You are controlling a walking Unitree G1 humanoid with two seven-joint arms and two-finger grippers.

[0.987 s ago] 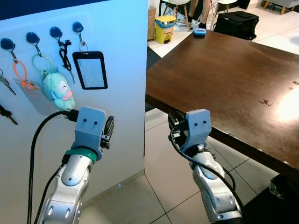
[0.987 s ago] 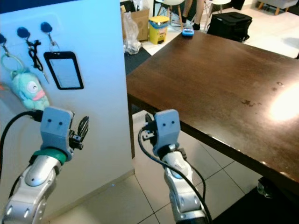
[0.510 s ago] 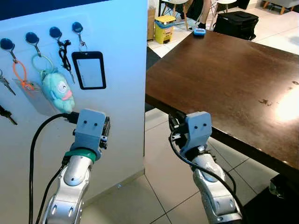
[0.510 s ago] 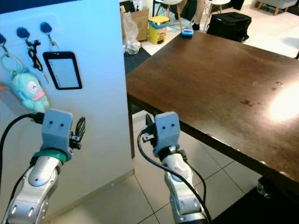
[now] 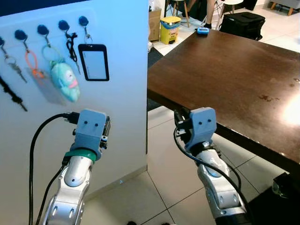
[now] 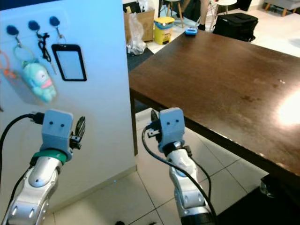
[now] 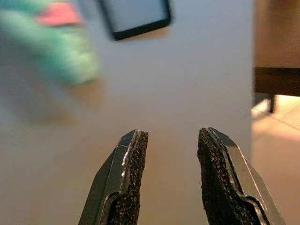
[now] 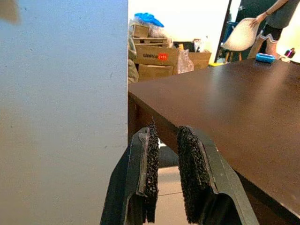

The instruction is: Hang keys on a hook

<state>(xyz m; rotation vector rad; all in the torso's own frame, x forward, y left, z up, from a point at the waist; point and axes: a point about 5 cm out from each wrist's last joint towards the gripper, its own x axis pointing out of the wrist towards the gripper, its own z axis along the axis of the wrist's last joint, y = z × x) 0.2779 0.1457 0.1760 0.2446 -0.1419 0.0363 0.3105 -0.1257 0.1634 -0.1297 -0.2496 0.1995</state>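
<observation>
On the white board (image 5: 122, 56), metal keys (image 5: 14, 69) hang from hooks — left gripper (image 7: 171, 183) spread, right gripper (image 8: 165, 176) slightly parted, both empty.

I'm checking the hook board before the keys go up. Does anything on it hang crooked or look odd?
Nothing stands out. The black badge holder, the teal plush toy and the orange loop hang straight down from the dark blue round hooks on the white board. The left pincer is open and empty before the board.
</observation>
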